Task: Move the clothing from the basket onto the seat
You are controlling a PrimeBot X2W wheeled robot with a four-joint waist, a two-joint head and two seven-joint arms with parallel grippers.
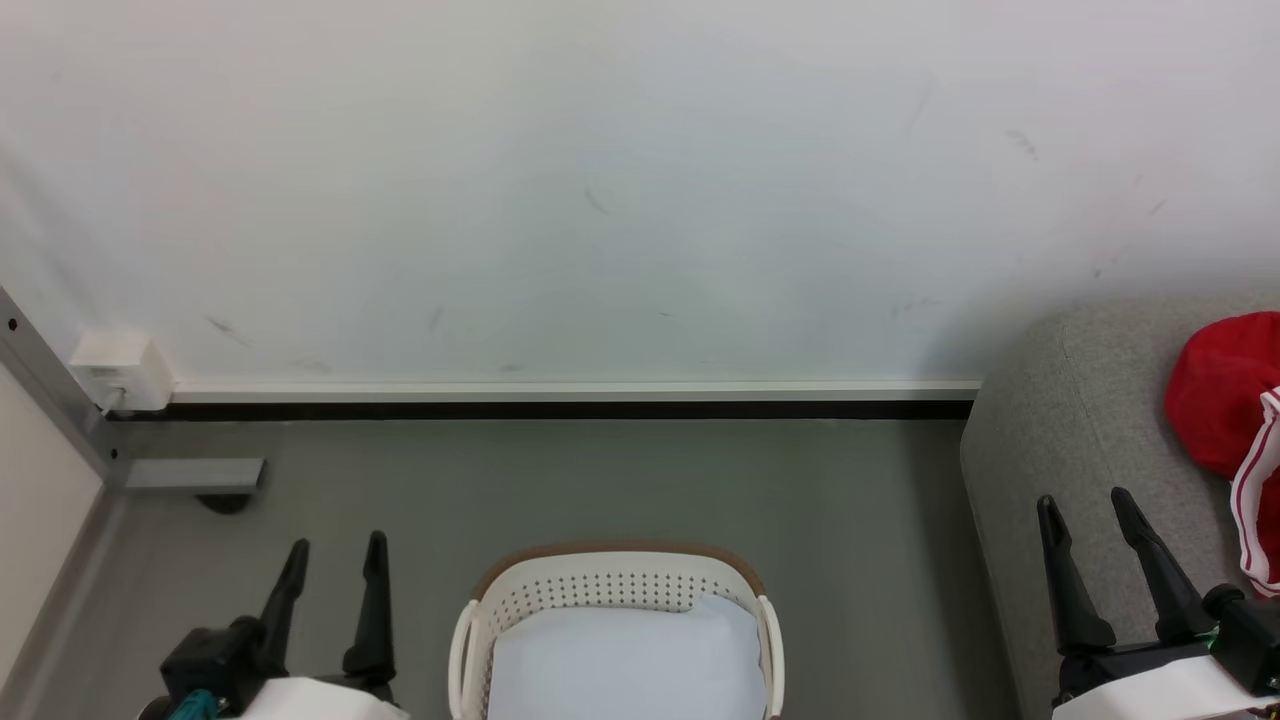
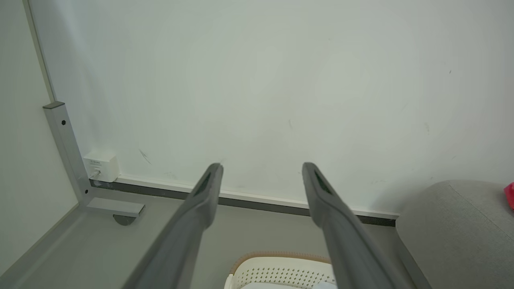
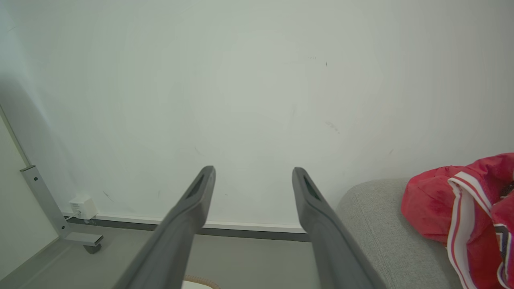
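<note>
Your left pincer [image 1: 337, 542] sits at the lower left of the head view, its two dark fingers spread apart and holding nothing. Your right pincer [image 1: 1083, 497] at the lower right is spread just the same, empty, with its fingers over the near part of the seat [image 1: 1080, 420].

Between the two pincers stands the basket [image 1: 620, 552] on the floor [image 1: 600, 480]. A flat white sheet [image 1: 620, 660] covers what you can see of its inside.

The clothing [image 1: 1225, 400] lies on the seat at the right edge, well apart from the basket. It is a red bundle with white stripe trim. From the right wrist view you get it larger: crumpled red folds, a white band edged with red lines, and a dark patch at the frame edge. You cannot read any print on it. From the left wrist view you get a small red corner past the seat's rounded end.

Farther back, a grey metal frame [image 1: 190, 474] stands at the left. Beside it, a white box [image 1: 118, 372] sits against the foot of the wall [image 1: 600, 200]. The left wrist view shows a label on its face, too small to read. The wall itself is pale and scuffed.
</note>
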